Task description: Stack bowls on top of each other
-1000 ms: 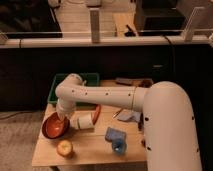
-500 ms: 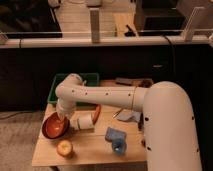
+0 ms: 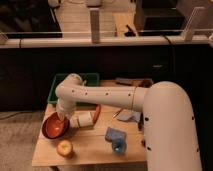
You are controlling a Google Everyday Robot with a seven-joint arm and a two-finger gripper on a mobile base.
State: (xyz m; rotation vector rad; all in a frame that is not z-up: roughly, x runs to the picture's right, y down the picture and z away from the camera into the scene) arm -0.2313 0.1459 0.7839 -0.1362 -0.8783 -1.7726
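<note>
A reddish-orange bowl [image 3: 53,127] sits on the left edge of the wooden table [image 3: 92,150]. A thin, curved red object lies just right of the arm's wrist, seen side-on. My gripper [image 3: 63,120] hangs from the white arm and reaches down into the far rim of the bowl. The white cylinder hides part of the red object.
A green tray [image 3: 89,78] lies at the table's back left. An apple [image 3: 64,148] sits near the front left edge. A small blue cup [image 3: 118,146] and a blue cloth [image 3: 114,134] lie at front centre. A white cylinder [image 3: 82,120] lies beside the bowl.
</note>
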